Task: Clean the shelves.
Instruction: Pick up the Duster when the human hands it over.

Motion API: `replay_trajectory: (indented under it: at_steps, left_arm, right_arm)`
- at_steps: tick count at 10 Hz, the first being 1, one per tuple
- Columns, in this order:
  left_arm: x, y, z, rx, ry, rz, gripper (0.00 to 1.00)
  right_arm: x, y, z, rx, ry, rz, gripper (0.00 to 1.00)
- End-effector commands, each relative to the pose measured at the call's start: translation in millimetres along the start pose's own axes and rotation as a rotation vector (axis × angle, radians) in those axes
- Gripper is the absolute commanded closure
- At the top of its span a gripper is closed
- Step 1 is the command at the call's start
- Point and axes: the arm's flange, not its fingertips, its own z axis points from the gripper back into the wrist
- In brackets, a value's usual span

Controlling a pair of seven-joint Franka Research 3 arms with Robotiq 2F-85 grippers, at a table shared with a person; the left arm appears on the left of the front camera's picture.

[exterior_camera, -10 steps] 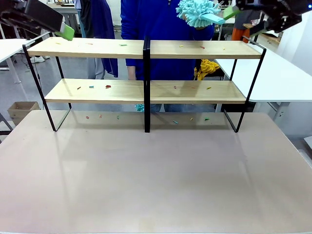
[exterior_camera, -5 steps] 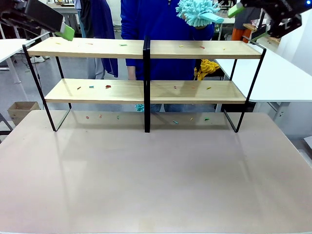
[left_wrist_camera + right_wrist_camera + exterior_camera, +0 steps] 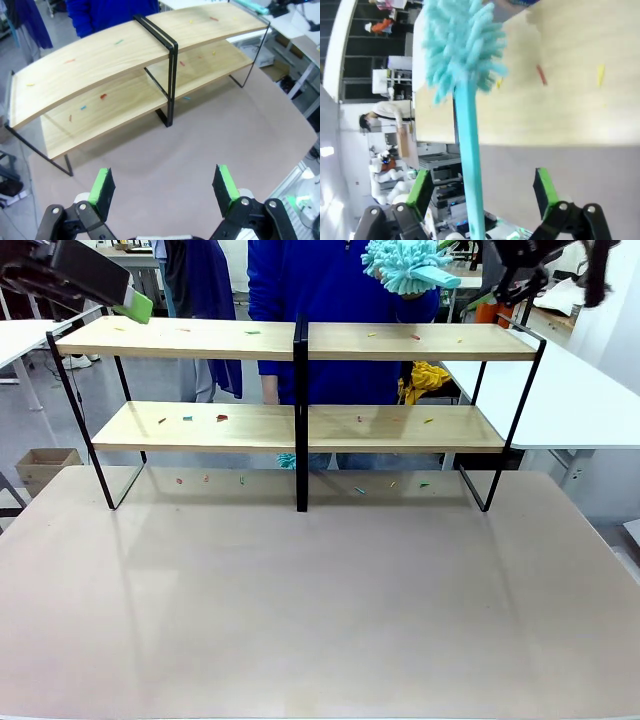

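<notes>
in the front view the right gripper point(image 3: 500, 282) has swung inward and is now blurred by motion, while a moment ago it was sharp and farther from the handle end of the duster point(image 3: 405, 262). the duster itself has stayed in place, just beside this gripper toward the middle and above the shelves point(image 3: 180, 337). i judge that the grasp is not yet made, so no wiping has started, and the coloured crumbs point(image 3: 222, 418) lie on both boards and on the table point(image 3: 320, 620) below. the left gripper point(image 3: 135, 306) has not moved and hovers just above the end of the upper board on its own side. a person in blue point(image 3: 320, 280) stands behind the rack, beyond both grippers. in the left wrist view the left gripper point(image 3: 164, 176) has its fingers spread wide with nothing between them, and the shelves point(image 3: 100, 55) lie ahead of it, well apart, with the black centre post point(image 3: 171, 75) in the middle. in the right wrist view the right gripper point(image 3: 481, 182) is released too: the duster point(image 3: 462, 45) handle runs up between the green pads point(image 3: 421, 190), closer to one pad and touching neither as far as i can tell. the frame and the person's body could hinder a wide sweep.
</notes>
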Motion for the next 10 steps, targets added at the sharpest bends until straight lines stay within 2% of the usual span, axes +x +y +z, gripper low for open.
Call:
replay_trajectory:
  at_steps: [1,2,7,8,9,10]
  left_arm:
    - [0,1,0,-0.008,-0.007,0.001,0.00]
    - [0,1,0,-0.008,-0.007,0.001,0.00]
    - [0,1,0,-0.008,-0.007,0.001,0.00]
    - [0,1,0,-0.008,-0.007,0.001,0.00]
    - [0,1,0,-0.008,-0.007,0.001,0.00]
    - [0,1,0,-0.008,-0.007,0.001,0.00]
  right_arm:
    - [26,6,-12,0.079,-0.002,-0.047,0.00]
    - [31,2,-15,0.127,0.025,-0.057,0.00]
    - [29,-15,-16,0.163,0.091,-0.081,0.00]
    - [27,-16,-15,0.168,0.086,-0.089,0.54]
    - [26,-17,-14,0.173,0.085,-0.090,0.55]
    - [25,-18,-12,0.179,0.086,-0.088,1.00]
